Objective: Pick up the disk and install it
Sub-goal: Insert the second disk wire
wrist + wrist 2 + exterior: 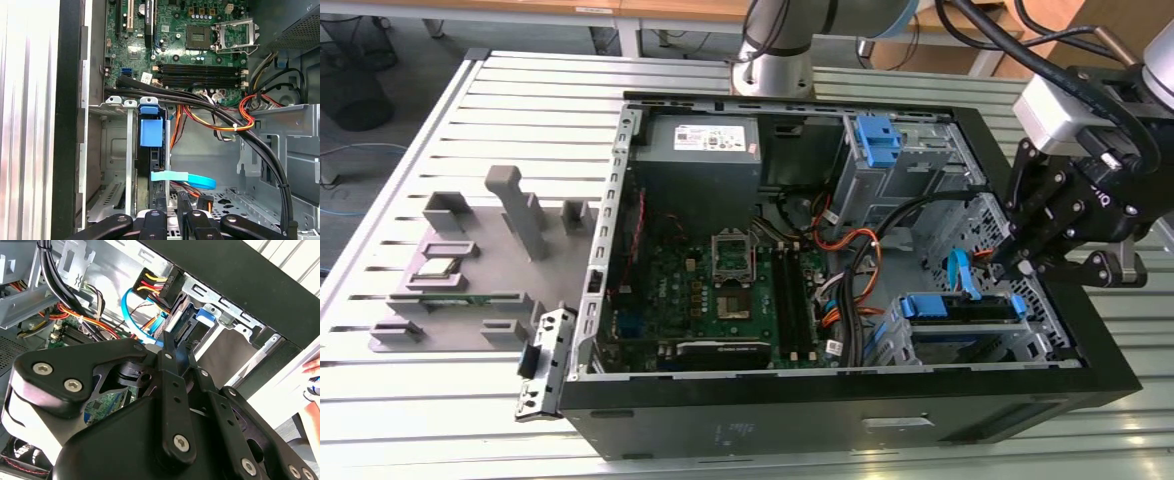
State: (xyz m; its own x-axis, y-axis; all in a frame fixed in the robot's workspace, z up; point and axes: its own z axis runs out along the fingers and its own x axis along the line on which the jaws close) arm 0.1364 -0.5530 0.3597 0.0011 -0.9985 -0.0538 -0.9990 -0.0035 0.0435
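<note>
Above the open case (654,400), gripper (1023,262) beside seated disk (958,308) — fingers part open.

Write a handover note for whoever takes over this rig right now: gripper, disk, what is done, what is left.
Gripper: low at the open computer case, just above the drive cage; its grip cannot be told.
Disk: in the cage at the exterior view's right, blue frame showing.
Done: the disk is in the cage.
Left: whether it is fully seated cannot be told; check that.
</note>
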